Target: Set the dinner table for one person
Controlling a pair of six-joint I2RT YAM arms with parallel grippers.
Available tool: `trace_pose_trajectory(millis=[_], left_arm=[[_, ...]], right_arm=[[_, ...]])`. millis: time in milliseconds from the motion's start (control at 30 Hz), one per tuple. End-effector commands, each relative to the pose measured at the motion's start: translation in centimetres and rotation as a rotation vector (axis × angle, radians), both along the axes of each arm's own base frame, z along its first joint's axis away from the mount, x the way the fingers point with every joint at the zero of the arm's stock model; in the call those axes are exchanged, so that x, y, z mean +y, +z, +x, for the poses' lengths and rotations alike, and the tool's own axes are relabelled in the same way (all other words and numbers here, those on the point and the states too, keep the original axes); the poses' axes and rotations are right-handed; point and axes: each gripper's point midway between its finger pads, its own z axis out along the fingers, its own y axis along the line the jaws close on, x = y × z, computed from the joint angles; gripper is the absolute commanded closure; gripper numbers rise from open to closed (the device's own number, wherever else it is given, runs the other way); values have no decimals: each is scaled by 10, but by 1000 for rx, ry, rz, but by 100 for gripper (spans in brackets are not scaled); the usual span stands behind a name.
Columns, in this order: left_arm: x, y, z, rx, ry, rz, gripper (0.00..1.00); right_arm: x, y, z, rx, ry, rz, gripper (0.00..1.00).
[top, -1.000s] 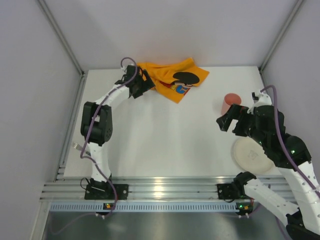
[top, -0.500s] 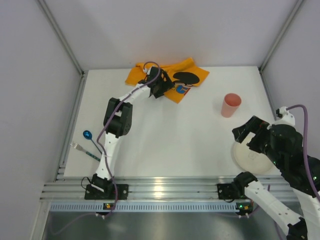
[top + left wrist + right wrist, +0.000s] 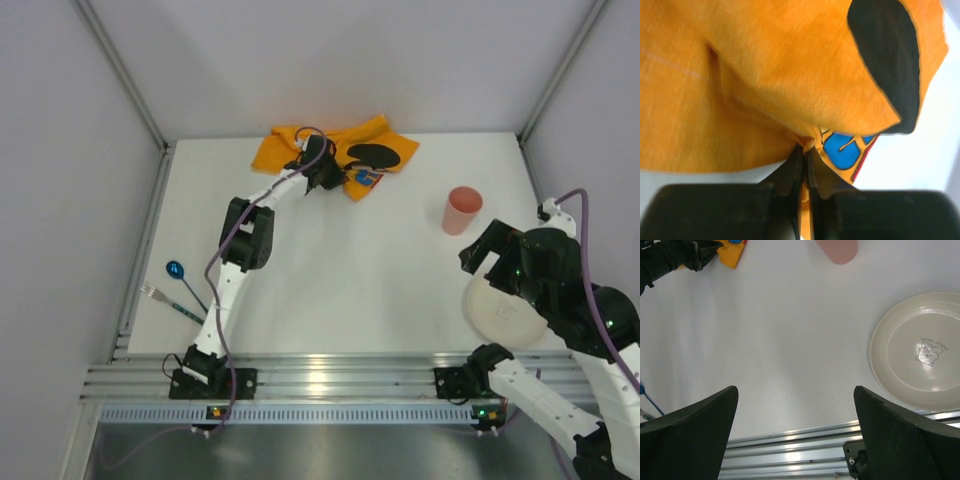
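Note:
The dinner table (image 3: 350,270) is a wide white top. An orange placemat (image 3: 285,148) lies crumpled at its far edge. My left gripper (image 3: 322,172) is shut on a fold of that cloth. In the left wrist view the placemat (image 3: 765,75) bunches up where the gripper (image 3: 806,152) pinches it, beside a blue and black print. My right gripper (image 3: 482,258) hovers open over the table's right side, above a cream plate (image 3: 495,312). In the right wrist view the gripper (image 3: 796,415) holds nothing, and the plate (image 3: 922,352) lies to its right.
A pink cup (image 3: 462,210) stands upright at the right, beyond the plate; its base shows at the top of the right wrist view (image 3: 837,250). A blue spoon (image 3: 176,269) and a fork (image 3: 160,296) lie near the left edge. Aluminium rails (image 3: 320,380) run along the near side.
The left gripper moved right over the placemat and closed on a fold of it. The right arm drew back from the cup to above the plate, still open.

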Motion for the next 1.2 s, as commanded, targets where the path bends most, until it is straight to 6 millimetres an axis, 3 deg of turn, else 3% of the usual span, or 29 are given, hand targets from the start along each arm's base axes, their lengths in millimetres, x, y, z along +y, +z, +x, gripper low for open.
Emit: trace_pose_trajectory(millis=[0,200,333,433,500,533,667,700,767,800,833,867,900,967,1033,1167], left_arm=[[-15,-41,-16,123,-35,-33,100],[-26,-26,-21,82,-153,-52,100],[-18,-3,-34,66,-258,3,100],[11,28,-57,73,-327,95,100],[36,31,-77,98,-379,172,100],[52,38,-96,115,-386,211,100],[108,35,-156,213,-457,387,100],[127,18,-187,325,-477,418,100],[150,25,-208,345,-477,486,100],[160,23,-218,364,-471,507,100],[173,10,-240,418,-473,527,100],[181,18,-246,399,-460,546,100],[194,9,-262,443,-448,561,100],[205,14,-273,448,-415,557,100],[213,11,-285,470,-401,535,100],[211,7,-297,488,-397,504,100]], right_arm=[[3,12,10,-39,13,-8,0],[12,13,23,-54,53,-24,0],[33,14,47,-79,133,-28,0],[63,24,80,-117,235,-15,0],[77,26,97,-121,286,-26,0],[92,27,116,-120,320,-14,0],[129,18,161,-98,408,7,0],[137,-2,178,-50,409,-5,0],[157,-7,192,-37,453,42,0],[166,-29,203,17,461,48,0],[174,-38,211,29,473,66,0],[184,-49,212,65,494,101,1],[191,-76,218,134,503,106,3],[198,-102,218,208,512,111,6],[200,-141,212,305,515,87,7],[200,-180,193,381,542,51,7]])
